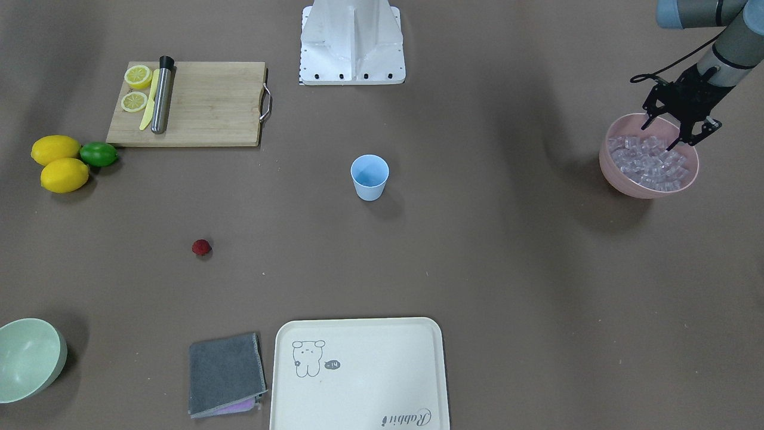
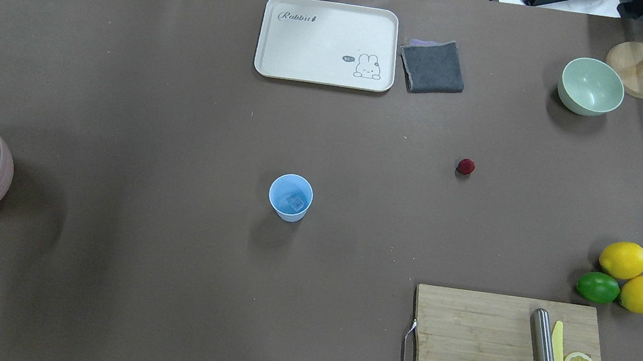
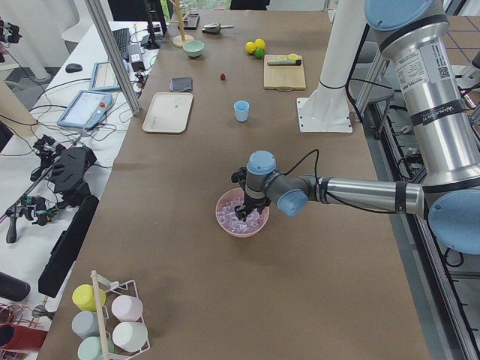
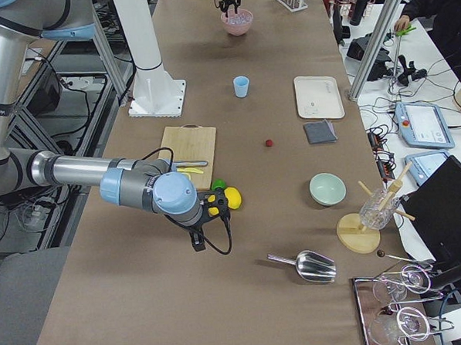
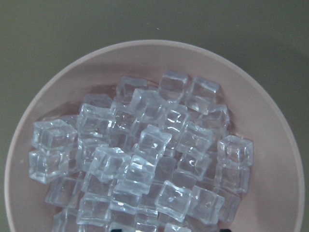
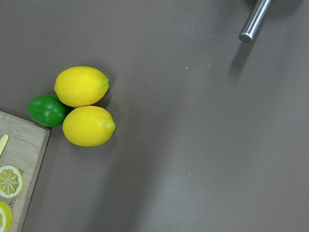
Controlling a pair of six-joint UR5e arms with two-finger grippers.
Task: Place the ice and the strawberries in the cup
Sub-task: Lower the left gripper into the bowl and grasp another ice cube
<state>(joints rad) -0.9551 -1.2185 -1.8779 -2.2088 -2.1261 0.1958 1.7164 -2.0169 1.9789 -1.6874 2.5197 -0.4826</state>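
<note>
One ice cube point(image 2: 296, 202) is seen in the cup point(image 1: 369, 186); far from it the left gripper point(image 1: 659, 136) is closing; the right gripper point(image 4: 215, 207) cannot be judged.

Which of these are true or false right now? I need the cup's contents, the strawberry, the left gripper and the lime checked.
1. The light-blue cup holds an ice cube. True.
2. The strawberry is in the cup. False: it lies on the table, apart from the cup.
3. The left gripper is closing over the pink bowl of ice. True.
4. The lime sits on the cutting board. False: it is on the table beside two lemons.
</note>
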